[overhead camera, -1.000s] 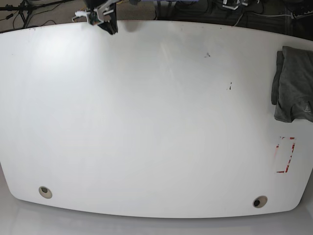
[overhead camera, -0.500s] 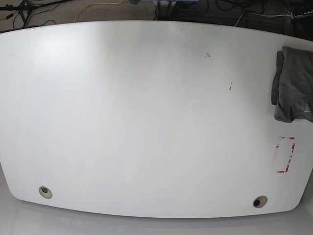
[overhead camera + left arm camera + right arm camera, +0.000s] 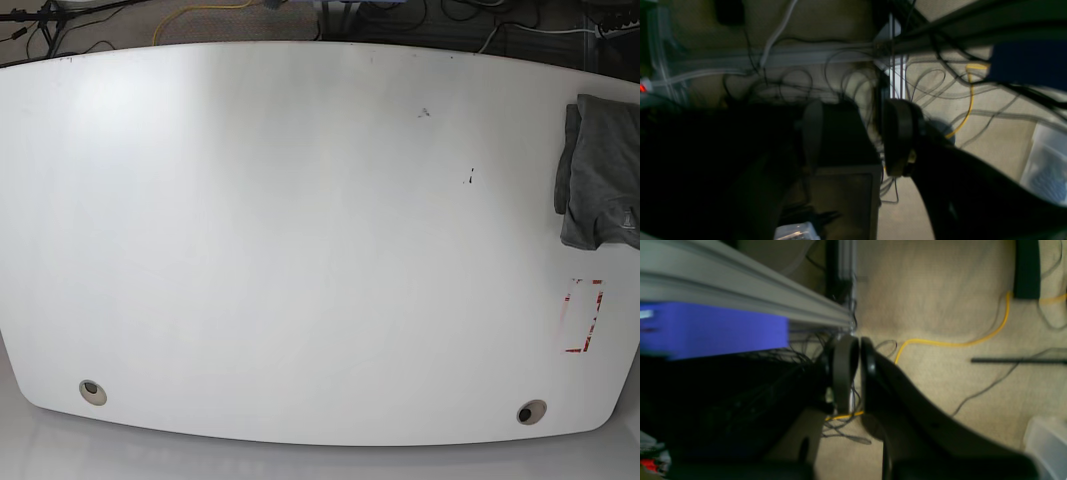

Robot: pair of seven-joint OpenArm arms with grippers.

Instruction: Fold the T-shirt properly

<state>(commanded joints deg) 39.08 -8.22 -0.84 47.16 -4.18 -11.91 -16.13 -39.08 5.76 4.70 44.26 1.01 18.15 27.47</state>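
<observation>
Left gripper (image 3: 853, 140) gapes over floor cables; right gripper (image 3: 859, 373) sits pinched together, empty. Folded T-shirt (image 3: 603, 170) lies at the table's (image 3: 300, 250) three o'clock edge, its small label unreadable.

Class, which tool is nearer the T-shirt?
Probably left: the T-shirt lies on its side of the table. Left tool and right tool both hang over floor cables, off the table.

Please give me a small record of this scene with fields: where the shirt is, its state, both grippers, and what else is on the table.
shirt: the T-shirt, at the right edge of the table in the base view
state: folded into a compact pile
left gripper: open, empty, over floor cables
right gripper: shut, empty, over the floor
arms: absent from the base view
other: red tape marks below the shirt
</observation>
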